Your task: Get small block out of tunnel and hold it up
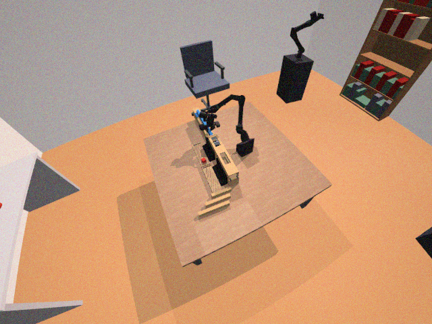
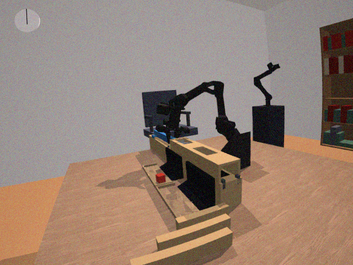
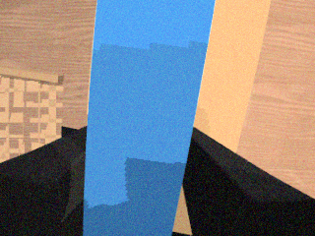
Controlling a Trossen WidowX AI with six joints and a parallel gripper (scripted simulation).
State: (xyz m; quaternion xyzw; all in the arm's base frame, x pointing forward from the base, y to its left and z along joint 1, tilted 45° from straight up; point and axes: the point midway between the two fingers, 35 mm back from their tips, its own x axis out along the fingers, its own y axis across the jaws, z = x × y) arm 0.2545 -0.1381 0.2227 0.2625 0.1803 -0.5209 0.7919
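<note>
One blue handle (image 1: 198, 114) (image 2: 161, 134) (image 3: 148, 98), clenched in the tool (image 1: 209, 127) (image 2: 172, 137) (image 3: 148, 133); one red block (image 1: 203, 160) (image 2: 160, 178), apparently the target, in the tray (image 1: 206, 177) (image 2: 165, 200) beside the tunnel (image 1: 231, 169) (image 2: 228, 159). Risk: a crooked pull could have jammed the cage, or incomplete release dragged it blockward.

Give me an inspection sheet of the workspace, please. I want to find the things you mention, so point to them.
surface: wood-grain table (image 1: 279, 174) (image 2: 284, 185) (image 3: 39, 29)
job's things: tunnel (image 1: 219, 148) (image 2: 191, 144) upright; blue handle (image 1: 198, 113) (image 2: 162, 135) (image 3: 148, 98) at its far end; red cube (image 1: 203, 160) (image 2: 160, 178) on the shallow tray (image 1: 210, 177) (image 2: 176, 199) alongside
clutter: three loose rods (image 1: 217, 198) (image 2: 193, 231) near the tunnel's near end
grippers: hand (image 1: 210, 130) (image 2: 172, 137) (image 3: 148, 133) shut on the blue handle
cables: nothing seen
surroundings: office chair (image 1: 197, 57) (image 2: 158, 99), second arm (image 1: 296, 38) (image 2: 261, 85) on a pedestal, bookshelf (image 1: 387, 63) (image 2: 322, 85)
</note>
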